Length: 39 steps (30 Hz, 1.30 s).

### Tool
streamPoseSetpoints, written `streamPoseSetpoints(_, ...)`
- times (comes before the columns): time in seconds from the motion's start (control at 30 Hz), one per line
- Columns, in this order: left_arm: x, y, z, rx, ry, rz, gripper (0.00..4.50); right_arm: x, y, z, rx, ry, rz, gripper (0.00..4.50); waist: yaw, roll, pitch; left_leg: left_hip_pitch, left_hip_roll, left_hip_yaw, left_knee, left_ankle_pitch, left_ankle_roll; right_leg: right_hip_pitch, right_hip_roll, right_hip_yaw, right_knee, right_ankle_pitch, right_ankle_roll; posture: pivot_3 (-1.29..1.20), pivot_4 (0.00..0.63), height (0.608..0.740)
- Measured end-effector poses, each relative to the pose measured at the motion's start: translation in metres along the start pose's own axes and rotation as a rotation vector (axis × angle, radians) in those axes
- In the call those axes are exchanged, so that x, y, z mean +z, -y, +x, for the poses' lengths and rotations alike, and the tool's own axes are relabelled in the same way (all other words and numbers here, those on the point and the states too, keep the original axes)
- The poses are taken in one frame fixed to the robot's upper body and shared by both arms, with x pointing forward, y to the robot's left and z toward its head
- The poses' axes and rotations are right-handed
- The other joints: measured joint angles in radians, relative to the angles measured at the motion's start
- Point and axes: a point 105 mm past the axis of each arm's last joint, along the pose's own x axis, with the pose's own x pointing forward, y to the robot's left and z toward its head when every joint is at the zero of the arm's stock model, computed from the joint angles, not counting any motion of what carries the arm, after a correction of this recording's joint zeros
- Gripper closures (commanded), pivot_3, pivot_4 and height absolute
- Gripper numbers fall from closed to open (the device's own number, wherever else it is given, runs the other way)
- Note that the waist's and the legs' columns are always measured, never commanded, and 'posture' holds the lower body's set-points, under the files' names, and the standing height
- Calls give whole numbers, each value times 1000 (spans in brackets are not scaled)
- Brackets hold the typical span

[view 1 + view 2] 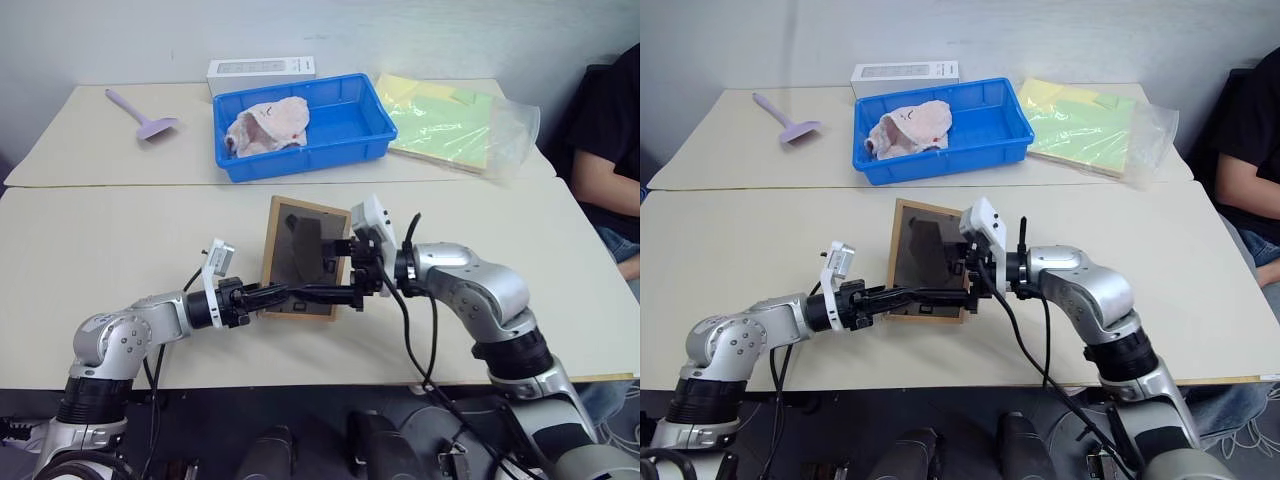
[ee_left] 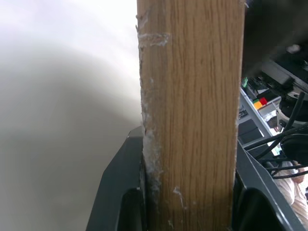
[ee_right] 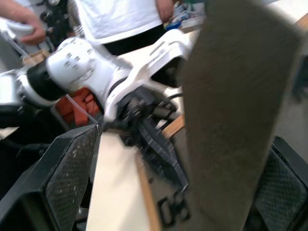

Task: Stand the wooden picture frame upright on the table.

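The wooden picture frame (image 1: 292, 232) is held tilted above the near table (image 1: 120, 250), its dark grey back and fold-out stand facing me. My left gripper (image 1: 335, 295) reaches in from the left and is shut on the frame's left edge. In the left wrist view the light-wood edge (image 2: 192, 120) is clamped between the black fingers (image 2: 120, 197). My right gripper (image 1: 342, 256) comes from the right, level with the frame's back, and is open. In the right wrist view the grey stand flap (image 3: 236, 120) lies between the wide-spread fingers (image 3: 72, 168). The picture side is hidden.
On the far table stand a blue bin (image 1: 372, 128) holding a pinkish cloth (image 1: 268, 125), a white flat box (image 1: 260, 70) behind it, a purple scoop (image 1: 150, 120) at left and yellow-green sheets in a clear bag (image 1: 450, 125). A person (image 1: 610, 150) sits at the right edge.
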Motion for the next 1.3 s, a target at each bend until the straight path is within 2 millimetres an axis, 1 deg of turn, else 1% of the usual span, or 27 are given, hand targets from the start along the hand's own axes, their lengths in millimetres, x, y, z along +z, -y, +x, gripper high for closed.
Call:
streamPoseSetpoints(0.17, -2, 2, 3, -16, 0, -24, 3228, -6, -2, -12, 6, -26, -72, 25, -1, 0, 0, 0, 0, 0, 0, 0, 0, 0, 0, 0, 0, 0, 0, 0, 150, 740)
streamPoseSetpoints(0.23, -2, 2, 3, -18, 3, -32, 3228, -6, -1, -14, 2, -38, -143, 25, -2, 0, 0, 0, 0, 0, 0, 0, 0, 0, 1, 0, 0, 0, 0, 0, 150, 740)
streamPoseSetpoints(0.33, 2, 4, -3, -31, 12, -68, 3228, -9, 6, -20, -31, -26, -250, 25, -1, 0, 0, 0, 0, 0, 0, 0, 0, 0, 1, 0, 0, 0, 0, 0, 150, 740)
streamPoseSetpoints(0.4, 5, 9, -6, -70, 10, -131, 3228, -12, 12, -28, -56, -4, -297, 25, 0, 0, 0, 0, 0, 0, 0, 0, 0, 0, 0, 0, 0, 0, 0, 0, 150, 740)
streamPoseSetpoints(0.47, 7, 10, -10, -89, -2, -213, 3228, -10, 14, -40, -71, 34, -350, 25, 3, -1, 1, 0, 0, 0, 1, 0, 0, 1, 0, 0, 0, 0, 1, 0, 150, 740)
streamPoseSetpoints(0.53, 5, 8, -17, -72, -57, -329, 3228, -8, 16, -63, -115, 50, -438, 25, 1, -1, 1, 0, 0, 0, 1, 0, 0, 1, 1, 0, 0, 0, 1, 0, 150, 740)
streamPoseSetpoints(0.57, 4, 7, -19, -59, -73, -348, 3228, -7, 17, -67, -125, 50, -453, 25, 2, -1, 1, 0, 0, 0, 1, 0, 0, 1, 1, 0, 0, 0, 1, 0, 150, 740)
streamPoseSetpoints(0.67, -4, 3, -25, -38, -146, -454, 3228, -7, 18, -77, -143, 8, -648, 25, -3, -1, 1, 1, 0, 0, 1, 0, 0, 0, 1, 0, 1, 0, 1, 0, 150, 740)
streamPoseSetpoints(0.7, -7, 3, -28, -38, -184, -501, 3228, -10, 18, -79, -145, -30, -768, 25, -8, -1, 1, 1, 0, 0, 1, 0, -1, 0, 2, 0, 1, 0, 1, 0, 150, 740)
streamPoseSetpoints(0.73, -9, 5, -30, -51, -208, -539, 3228, -16, 21, -79, -153, -80, -884, 25, -14, -1, 1, 2, 0, 0, 0, 0, -1, 0, 2, 0, 1, 0, 1, 0, 150, 740)
streamPoseSetpoints(0.77, -10, 5, -30, -55, -215, -545, 3228, -18, 22, -79, -155, -94, -909, 25, -15, -1, 1, 2, 0, 0, 0, 0, -1, 0, 2, 0, 1, 0, 1, 0, 150, 740)
streamPoseSetpoints(0.8, -10, 8, -30, -74, -225, -569, 3228, -22, 26, -77, -166, -124, -992, 25, -18, -1, 1, 2, 0, 0, 0, 0, -1, 0, 2, 0, 2, 0, 1, 0, 150, 740)
streamPoseSetpoints(0.83, -8, 9, -28, -94, -227, -589, 3228, -26, 31, -73, -172, -150, -1076, 25, -21, -1, 1, 2, -1, 0, 1, 0, -1, 0, 2, 1, 3, 0, 1, 0, 150, 740)
streamPoseSetpoints(0.9, -1, 13, -22, -136, -220, -608, 3228, -30, 33, -61, -155, -166, -1205, 25, -25, -1, 1, 2, -1, 0, 2, 0, -2, -1, 2, 1, 4, 0, 1, 0, 150, 740)
streamPoseSetpoints(1.0, 8, 18, -19, -171, -207, -616, 3228, -40, 37, -52, -167, -179, -1279, 25, -27, -1, 1, 2, -2, 0, 1, 1, -2, -2, 2, 1, 5, 0, 1, 0, 150, 740)
streamPoseSetpoints(1.07, 8, 18, -19, -165, -214, -637, 3228, -43, 43, -49, -206, -178, -1317, 25, -28, -1, 1, 2, -4, -1, 2, 1, -2, -3, 2, 2, 6, 0, 1, 0, 150, 740)
streamPoseSetpoints(1.17, 7, 21, -17, -169, -224, -648, 3228, -39, 46, -44, -236, -150, -1357, 594, -29, -1, 1, 3, -4, -2, 3, 1, -3, -3, 2, 2, 7, 0, 1, 0, 150, 740)
streamPoseSetpoints(1.27, 9, 24, -17, -184, -221, -658, 3228, -33, 46, -37, -256, -117, -1414, 1515, -31, -1, 1, 3, -5, -3, 2, 1, -3, -4, 2, 3, 7, 0, 0, 0, 150, 740)
streamPoseSetpoints(1.3, 9, 24, -17, -185, -222, -660, 3228, -32, 46, -37, -265, -106, -1430, 1963, -32, -1, 1, 3, -6, -4, 2, 1, -3, -4, 2, 3, 7, 0, 0, 0, 150, 740)
